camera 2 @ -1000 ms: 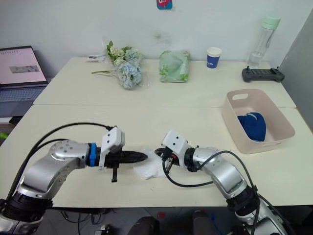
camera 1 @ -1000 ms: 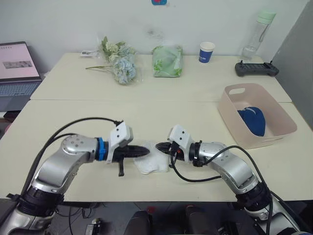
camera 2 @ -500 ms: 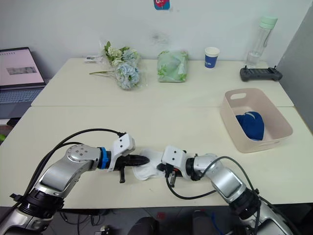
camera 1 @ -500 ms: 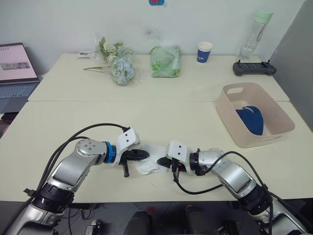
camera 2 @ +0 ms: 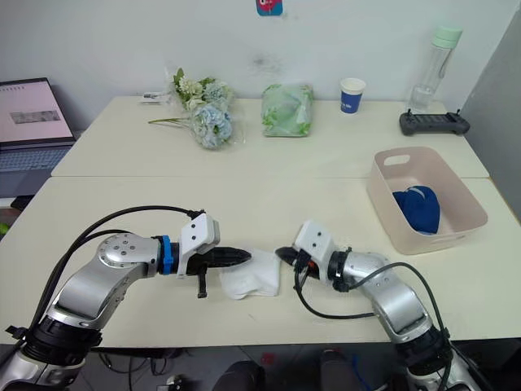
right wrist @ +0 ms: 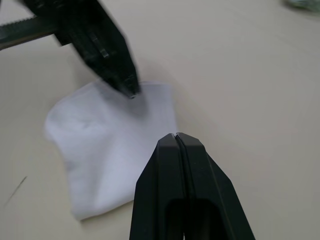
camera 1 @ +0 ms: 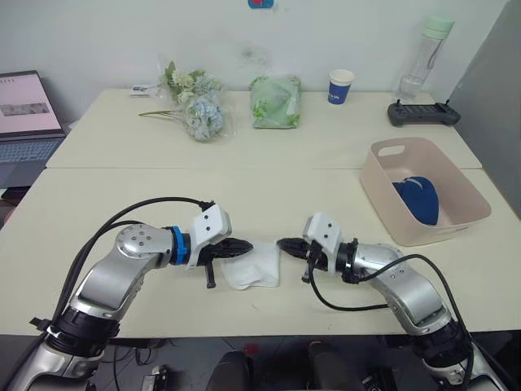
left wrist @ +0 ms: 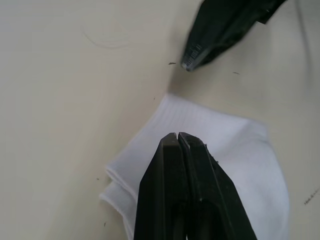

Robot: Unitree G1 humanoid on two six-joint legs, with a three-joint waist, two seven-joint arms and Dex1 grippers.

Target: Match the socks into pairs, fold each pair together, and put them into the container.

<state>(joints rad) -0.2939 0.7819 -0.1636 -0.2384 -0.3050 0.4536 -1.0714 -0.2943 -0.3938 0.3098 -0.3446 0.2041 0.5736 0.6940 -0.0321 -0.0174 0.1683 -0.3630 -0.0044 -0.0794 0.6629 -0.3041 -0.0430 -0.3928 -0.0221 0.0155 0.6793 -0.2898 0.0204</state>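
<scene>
- We see the folded pair of white knit socks [camera 1: 254, 267] lying flat at the near edge of the cream table [camera 1: 269, 195], between the two grippers.
- The right gripper [camera 1: 282, 243], fingers pressed together and empty, has pulled back off the pair since half a second ago and now sits just beside it.
- The left gripper [camera 1: 247, 248] stays over the pair's left edge, fingers together; we cannot tell whether they pinch fabric.
- The left wrist view shows layered edges [left wrist: 117, 182].
- A navy bundle [camera 1: 422, 199] lies in the pale pink rectangular plastic basin [camera 1: 383, 189], well to the right.
</scene>
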